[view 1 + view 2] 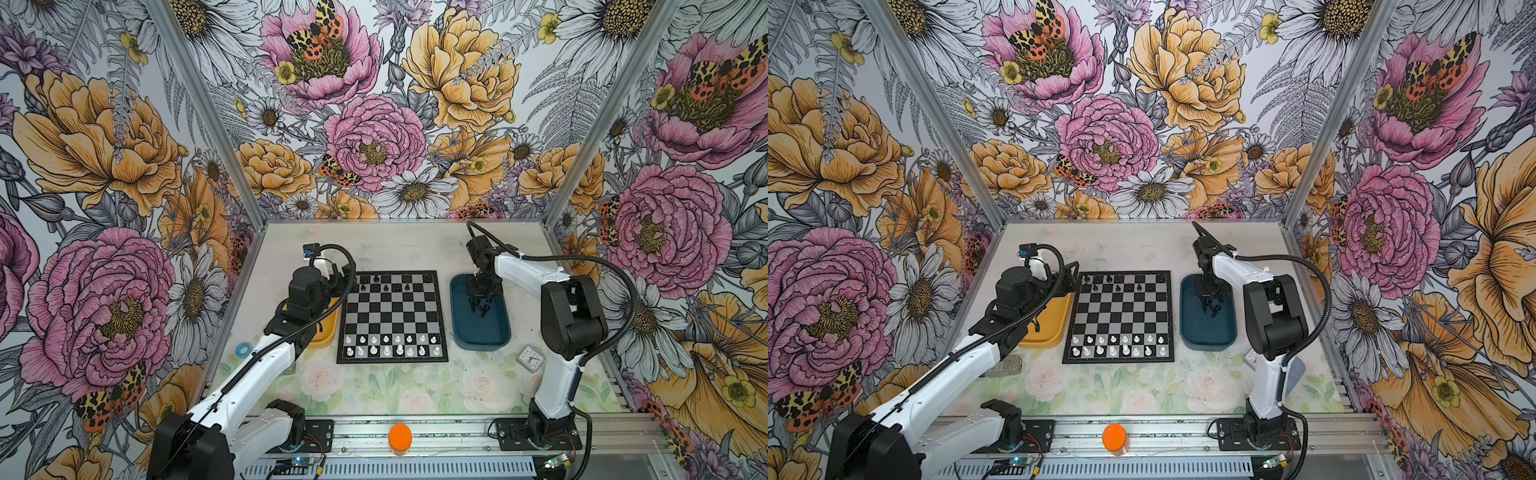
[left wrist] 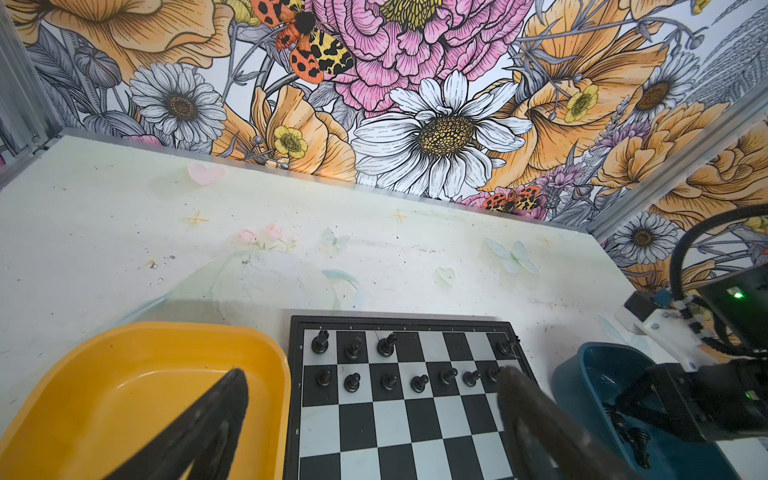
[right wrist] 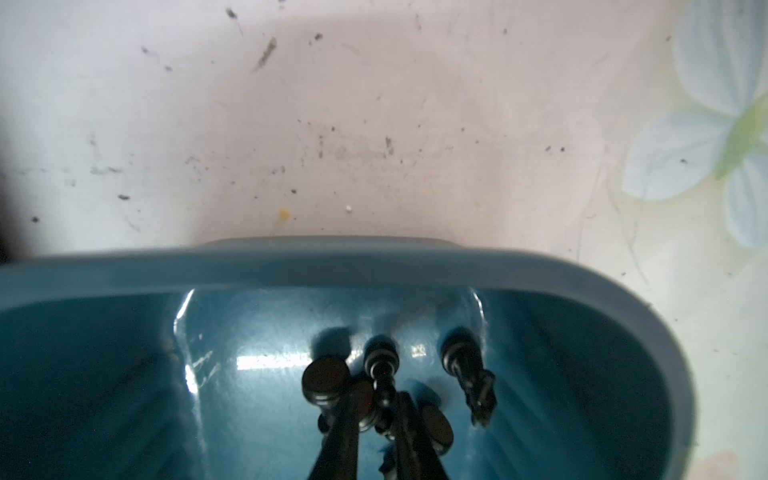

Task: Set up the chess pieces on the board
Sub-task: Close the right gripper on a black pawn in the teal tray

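chess pieces (image 2: 419, 383) stand on the two far rows of the board (image 1: 392, 316); more lie in the blue tray (image 1: 494, 334) on its right. right gripper (image 3: 378, 399) is down among those, nearly closed around one, but i cannot tell if it holds it. left gripper (image 2: 372, 374) hangs wide open by the board's far left corner.

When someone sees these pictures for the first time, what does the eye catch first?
The loud flowered walls around the cell come first. Then the board at the centre, white chessmen standing in its near rows, and the right gripper reaching into the dark blue tray beside it.
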### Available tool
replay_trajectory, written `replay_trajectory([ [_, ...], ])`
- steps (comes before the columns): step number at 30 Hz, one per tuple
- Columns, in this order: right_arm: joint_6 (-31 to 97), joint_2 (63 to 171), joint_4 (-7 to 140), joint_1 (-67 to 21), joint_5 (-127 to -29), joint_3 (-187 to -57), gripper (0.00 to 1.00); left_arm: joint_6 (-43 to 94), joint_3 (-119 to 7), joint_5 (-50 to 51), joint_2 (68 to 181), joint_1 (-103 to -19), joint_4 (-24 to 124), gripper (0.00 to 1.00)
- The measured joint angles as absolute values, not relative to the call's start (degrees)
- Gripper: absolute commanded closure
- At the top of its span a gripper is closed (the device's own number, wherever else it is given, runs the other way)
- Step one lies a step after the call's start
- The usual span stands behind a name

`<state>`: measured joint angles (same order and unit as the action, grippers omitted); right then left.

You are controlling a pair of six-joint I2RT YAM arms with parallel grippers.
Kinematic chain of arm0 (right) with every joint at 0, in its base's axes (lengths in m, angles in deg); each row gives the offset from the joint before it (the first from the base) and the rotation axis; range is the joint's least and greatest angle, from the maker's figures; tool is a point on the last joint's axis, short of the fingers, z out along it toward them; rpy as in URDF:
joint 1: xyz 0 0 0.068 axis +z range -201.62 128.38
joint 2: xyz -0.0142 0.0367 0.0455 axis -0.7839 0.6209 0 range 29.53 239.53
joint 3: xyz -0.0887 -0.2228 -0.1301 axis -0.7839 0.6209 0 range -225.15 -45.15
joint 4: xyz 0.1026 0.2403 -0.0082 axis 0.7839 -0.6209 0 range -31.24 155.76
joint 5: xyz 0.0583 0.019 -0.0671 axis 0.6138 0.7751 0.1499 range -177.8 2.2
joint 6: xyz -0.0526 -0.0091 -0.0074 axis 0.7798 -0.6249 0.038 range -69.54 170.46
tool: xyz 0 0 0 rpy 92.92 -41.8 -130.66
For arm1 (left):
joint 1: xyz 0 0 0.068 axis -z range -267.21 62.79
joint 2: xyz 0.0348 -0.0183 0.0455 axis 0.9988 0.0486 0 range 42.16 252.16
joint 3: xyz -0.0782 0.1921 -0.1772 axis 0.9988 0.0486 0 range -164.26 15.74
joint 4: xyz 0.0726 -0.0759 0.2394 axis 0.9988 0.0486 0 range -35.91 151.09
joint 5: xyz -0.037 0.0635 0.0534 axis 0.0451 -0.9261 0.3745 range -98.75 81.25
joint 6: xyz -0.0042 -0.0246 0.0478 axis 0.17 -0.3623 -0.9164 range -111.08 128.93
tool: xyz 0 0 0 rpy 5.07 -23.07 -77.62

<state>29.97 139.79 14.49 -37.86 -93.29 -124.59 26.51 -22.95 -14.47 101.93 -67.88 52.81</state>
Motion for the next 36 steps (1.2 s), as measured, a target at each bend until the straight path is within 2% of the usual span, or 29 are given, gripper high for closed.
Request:
replay_trajectory([
  [16, 30.0, 141.2, 15.5, -38.6, -93.1, -124.2, 0.83, 26.5, -23.6, -14.5, 102.5, -67.8, 52.8, 0.05],
  [19, 30.0, 141.4, 15.5, -38.6, -93.0, -124.2, 0.89, 26.5, -23.6, -14.5, 102.6, -67.8, 52.8, 0.05],
  [22, 30.5, 141.4, 15.5, -38.6, -92.9, -124.2, 1.0, 26.5, -23.6, -14.5, 102.6, -67.6, 52.8, 0.05],
  [36, 30.3, 138.7, 13.4, -37.5, -94.7, -124.9, 1.0, 26.5, -23.6, -14.5, 102.6, -67.6, 52.8, 0.05],
])
